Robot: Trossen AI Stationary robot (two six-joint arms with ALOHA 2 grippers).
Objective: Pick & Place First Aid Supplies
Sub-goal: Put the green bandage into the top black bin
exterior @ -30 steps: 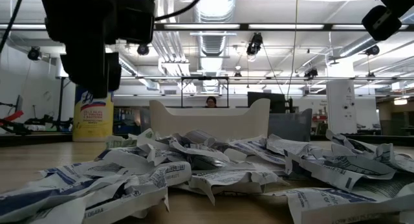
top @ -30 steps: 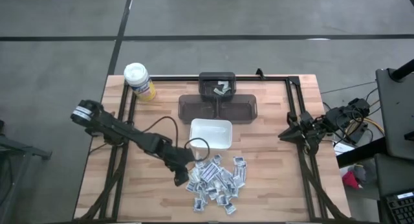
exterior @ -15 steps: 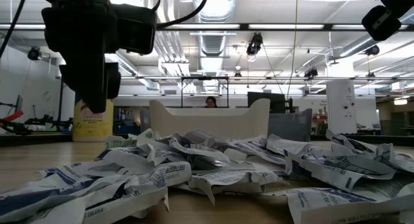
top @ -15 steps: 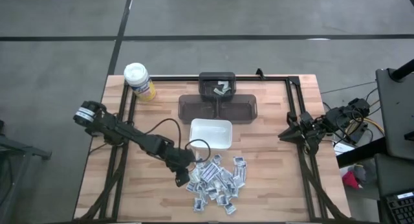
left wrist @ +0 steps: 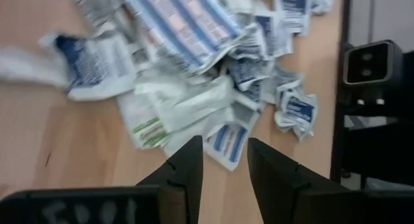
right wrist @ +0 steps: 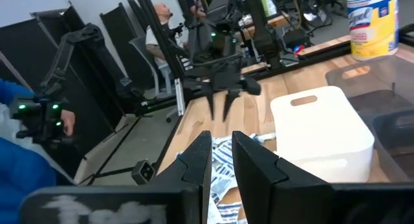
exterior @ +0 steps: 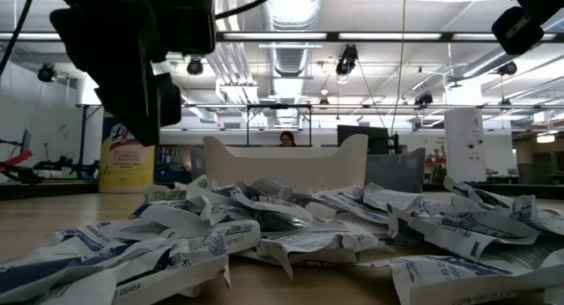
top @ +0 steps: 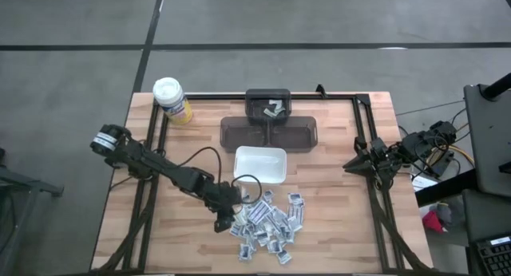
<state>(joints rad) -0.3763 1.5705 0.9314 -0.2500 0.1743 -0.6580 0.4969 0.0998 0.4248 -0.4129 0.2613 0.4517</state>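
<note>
You have 1 white dish, 1 yellow canister, 3 dark trays, and roughly 20 packets heaped.

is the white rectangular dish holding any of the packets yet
No, in the high view the white rectangular dish shows only its bare inside, while the small flat white packets lie heaped on the wooden table beside it.

My arms are dark, near black, built of jointed segments. My left arm wears a pale ringed band near its base, and a thin black cable loops off its forearm. My left pincer has two flat, dark, squared fingers; my right pincer has the same.
</note>
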